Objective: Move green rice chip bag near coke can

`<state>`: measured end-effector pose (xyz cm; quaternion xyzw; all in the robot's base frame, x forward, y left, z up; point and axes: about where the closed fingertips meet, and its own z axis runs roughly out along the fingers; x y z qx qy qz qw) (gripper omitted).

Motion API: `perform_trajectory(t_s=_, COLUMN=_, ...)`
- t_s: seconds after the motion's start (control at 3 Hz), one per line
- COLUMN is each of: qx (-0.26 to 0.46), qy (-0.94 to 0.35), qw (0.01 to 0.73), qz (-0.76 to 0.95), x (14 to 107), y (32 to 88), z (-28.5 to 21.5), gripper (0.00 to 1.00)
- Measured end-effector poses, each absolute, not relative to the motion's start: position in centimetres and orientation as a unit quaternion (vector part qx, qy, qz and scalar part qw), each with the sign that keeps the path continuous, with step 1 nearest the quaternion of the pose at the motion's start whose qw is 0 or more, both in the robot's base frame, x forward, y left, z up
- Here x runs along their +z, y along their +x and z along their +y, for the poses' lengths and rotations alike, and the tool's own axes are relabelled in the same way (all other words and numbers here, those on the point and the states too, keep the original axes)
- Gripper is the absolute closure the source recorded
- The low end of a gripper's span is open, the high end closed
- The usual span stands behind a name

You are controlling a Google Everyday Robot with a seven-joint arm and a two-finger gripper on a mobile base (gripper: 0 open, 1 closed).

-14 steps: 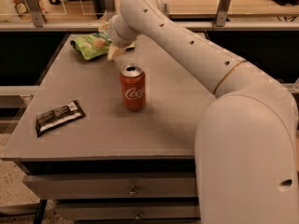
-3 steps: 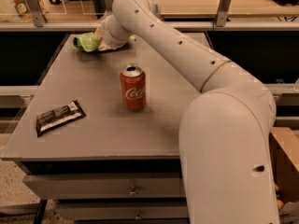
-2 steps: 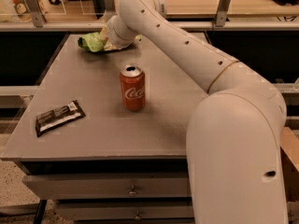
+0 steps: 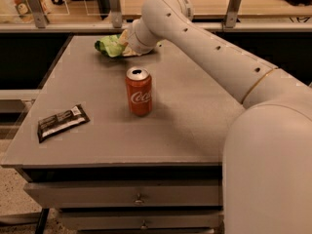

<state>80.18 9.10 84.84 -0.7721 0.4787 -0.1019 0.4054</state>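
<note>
- Since a second ago my big white jointed arm (image 4: 219, 67) has swung a little to the right. It reaches from the near right corner across to the far left part of the top, and its wrist is low over the far edge.
- My flat grey table top (image 4: 195, 126) carries the same three things as before, and nothing has been added or knocked off.
- The crinkly light-green rice chip bag (image 4: 109, 46) has shifted slightly right with my wrist. It now looks bunched rather than lying flat, and it sits at the far edge, well apart from the can.
- The red aluminium coke can (image 4: 139, 92) with white script stands upright mid-table and has not moved.
- The small black-and-white wrapped bar (image 4: 62, 122) lies near the front left corner, also unmoved and out of my way.
- My pincer (image 4: 126, 44) is right at the bag, touching its right side, but my wrist hides most of it. It is shut, probably clamped on the pouch.
- I judge that the bag moving with me means I probably have hold of it and the carry has only begun. What remains is to bring it toward me and set it beside the can without tipping the can.
</note>
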Motion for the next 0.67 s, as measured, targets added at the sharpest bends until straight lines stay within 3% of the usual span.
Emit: perform_trajectory(t_s=0.67, qx=-0.080, qy=-0.780, qw=0.401, qz=0.473, x=84.6, y=75.5, z=6.9, gripper=1.00)
